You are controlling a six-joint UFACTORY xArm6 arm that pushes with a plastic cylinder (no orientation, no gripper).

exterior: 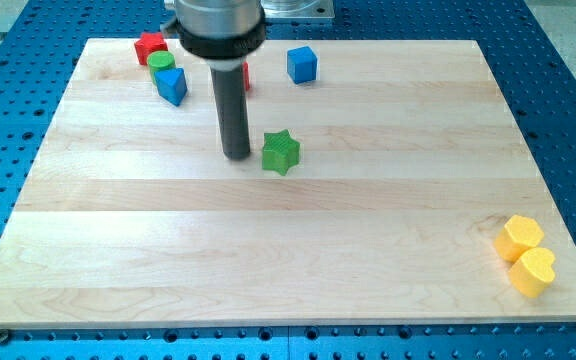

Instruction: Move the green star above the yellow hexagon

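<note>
Since the small green star-shaped block (280, 152) looks light and rigid, it should slide easily on the smooth wooden board (268, 250), though its points may make it spin, so I would push on a flat flank. It sits near the board's upper middle, just right of my tip (236, 156), well apart from the yellow hexagon block (520, 237) at lower right. No jaws exist; the rod holds nothing. I count one green star, one green cylinder (161, 62), two blue blocks (302, 64), two red pieces (150, 46), one yellow heart (534, 271).
</note>
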